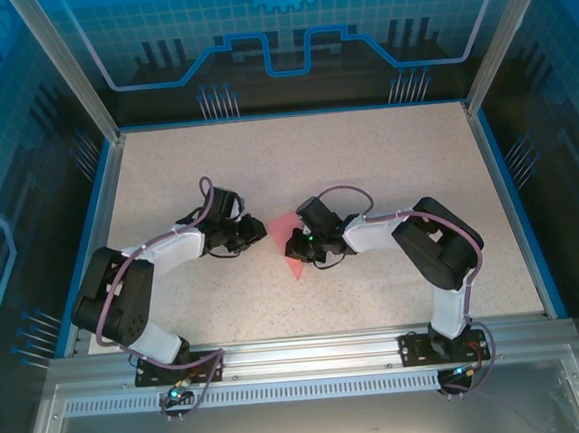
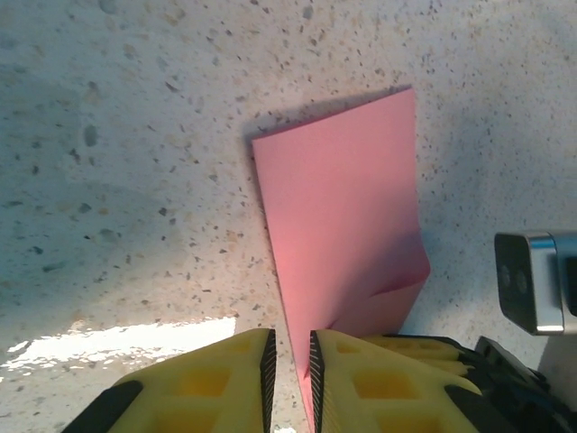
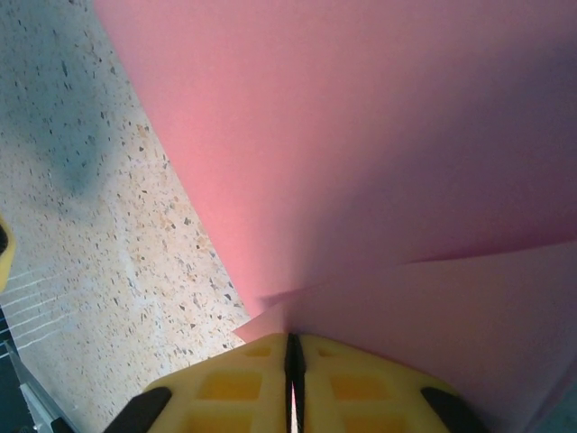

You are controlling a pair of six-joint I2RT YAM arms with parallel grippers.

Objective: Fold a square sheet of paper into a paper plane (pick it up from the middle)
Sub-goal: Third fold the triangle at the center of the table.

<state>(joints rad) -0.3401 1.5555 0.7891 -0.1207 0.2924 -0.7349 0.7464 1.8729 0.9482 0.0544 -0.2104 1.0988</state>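
Where the right gripper (image 3: 290, 341) is pressed fully shut, a corner of the square sheet of paper (image 3: 361, 135) is pinched at its tips. The pink surface is spread ahead of and above the claw, and a fold line is seen running off to the claw's right. The left gripper (image 2: 290, 347) is set at a narrow gap. The sheet's edge is seen inside that gap, close against the right-hand pad, while the rest is stretched ahead of the claw over the speckled table (image 2: 135, 180).
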